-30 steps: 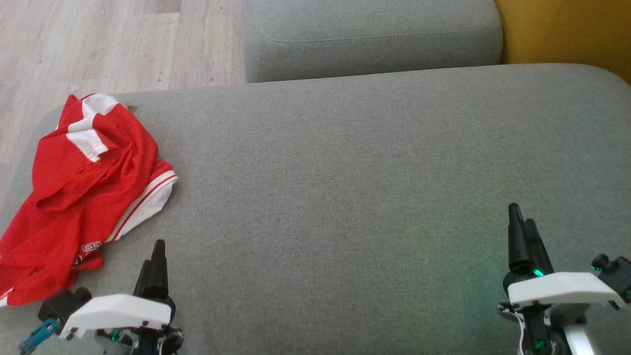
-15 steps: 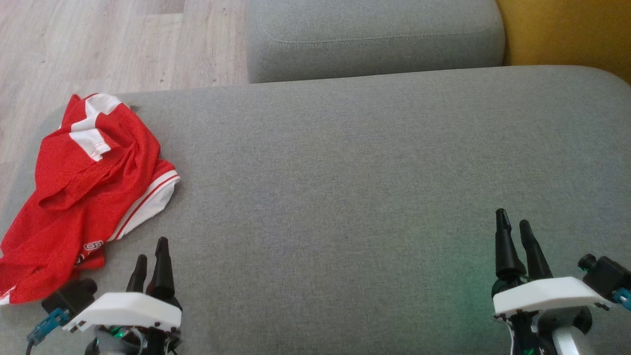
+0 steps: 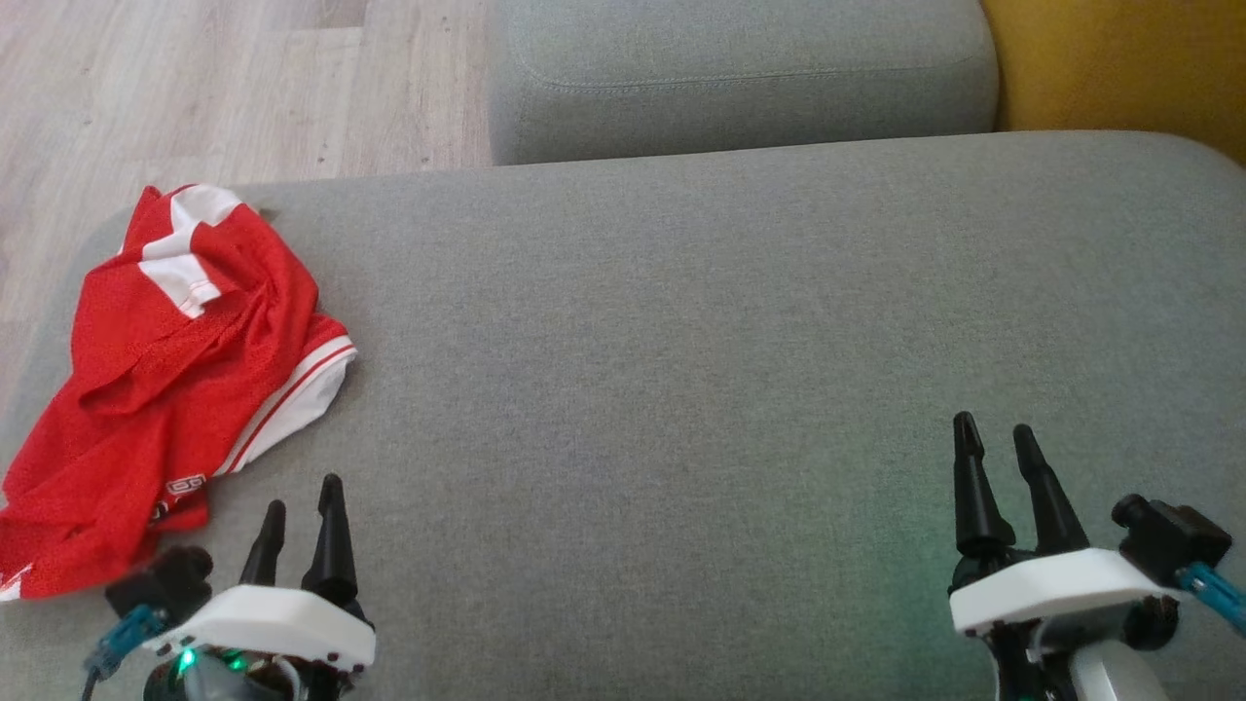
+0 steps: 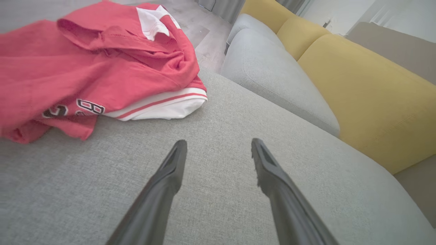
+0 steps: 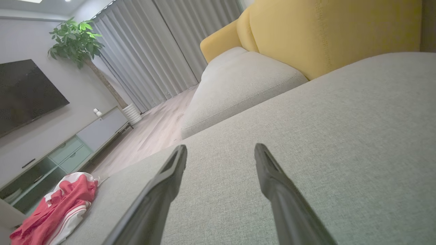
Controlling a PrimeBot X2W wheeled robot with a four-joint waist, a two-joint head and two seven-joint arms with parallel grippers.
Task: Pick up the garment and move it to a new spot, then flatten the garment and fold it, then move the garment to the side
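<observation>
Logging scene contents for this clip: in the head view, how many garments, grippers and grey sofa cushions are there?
Garments: 1, the red and white garment
Grippers: 2, the left gripper and the right gripper, both open
Grey cushions: 2, the large seat cushion and the smaller cushion
Total: 5

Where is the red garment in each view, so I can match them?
Head view: the red garment at the left edge, on the grey cushion.
Left wrist view: red garment at upper left.
Right wrist view: red garment in lower left corner.
Shared landmark: yellow backrest, toward the right in all three.
</observation>
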